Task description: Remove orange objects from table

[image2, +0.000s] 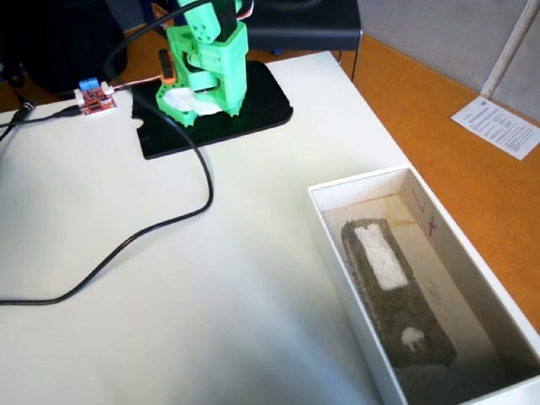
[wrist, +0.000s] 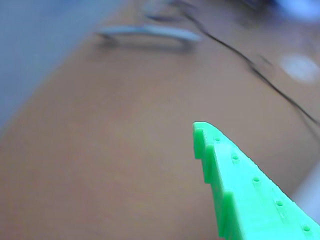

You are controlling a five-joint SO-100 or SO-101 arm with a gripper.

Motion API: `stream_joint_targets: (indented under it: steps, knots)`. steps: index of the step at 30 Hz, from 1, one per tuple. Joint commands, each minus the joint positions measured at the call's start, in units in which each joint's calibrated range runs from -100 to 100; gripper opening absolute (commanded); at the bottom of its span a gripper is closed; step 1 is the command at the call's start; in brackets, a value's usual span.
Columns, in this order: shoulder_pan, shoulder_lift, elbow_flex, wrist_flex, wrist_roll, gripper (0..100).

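No orange object shows on the table in either view. In the wrist view one green fingertip (wrist: 235, 185) of my gripper enters from the lower right, raised over a blurred tan surface. The other finger is out of view, so I cannot tell if the gripper is open or shut. Nothing shows held against the finger. In the fixed view only the green arm base (image2: 207, 63) shows on its black plate (image2: 253, 105) at the back of the white table (image2: 211, 278). The arm rises out of the top of that view.
A white open box (image2: 359, 316) stands at the table's right, holding a grey-brown block (image2: 396, 295) with white patches. A black cable (image2: 152, 232) loops across the table's left. A red circuit board (image2: 94, 97) lies at the back left. A paper sheet (image2: 498, 125) lies on the orange floor.
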Motion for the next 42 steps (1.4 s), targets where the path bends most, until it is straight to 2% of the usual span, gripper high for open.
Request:
stream_joint_targets:
  steps: [1,4,7,12,16,20,21,23,26,34,42]
  knots:
    - [22.95,-12.13,25.77,2.99,0.63,59]
    - [32.78,-18.6,30.71,15.72,0.29,59]
    - [38.48,-26.65,37.98,23.82,-0.05,59]
    - [43.21,-43.44,48.44,45.31,11.23,59]
    - [44.69,-55.19,53.29,54.55,7.72,59]
    - [44.54,-66.77,53.29,73.19,5.86,59]
    - [44.61,-70.88,53.29,77.82,3.66,59]
    - [44.98,-74.91,53.29,78.95,-6.84,59]
    - [45.94,-74.91,53.38,78.46,-10.21,59]
    - [45.43,-74.83,53.38,78.95,-4.44,59]
    - [41.43,-74.83,53.38,78.95,-6.25,59]
